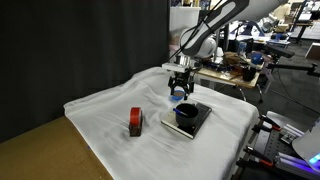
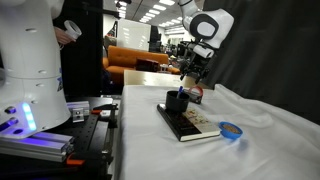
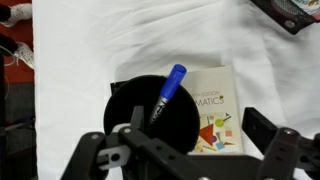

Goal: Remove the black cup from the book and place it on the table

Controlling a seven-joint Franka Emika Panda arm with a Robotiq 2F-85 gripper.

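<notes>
The black cup [image 3: 143,112] stands on the book [image 3: 218,118], with a blue pen [image 3: 168,92] leaning inside it. Both exterior views show the cup [image 1: 186,113] [image 2: 177,101] on the book [image 1: 198,122] [image 2: 196,126], which lies on the white-draped table [image 1: 100,108] [image 2: 265,112]. My gripper [image 3: 198,124] hovers just above the cup and is open, with nothing between its fingers. In an exterior view the gripper [image 1: 180,88] hangs over the cup's far side. One dark finger pad [image 3: 262,128] shows over the cloth to the right of the book.
A red and black tape dispenser [image 1: 135,122] sits on the cloth apart from the book. A blue round bowl [image 2: 231,130] lies near the book's corner. The table's bare wooden edge [image 1: 45,150] shows at the front. Lab benches and equipment stand behind.
</notes>
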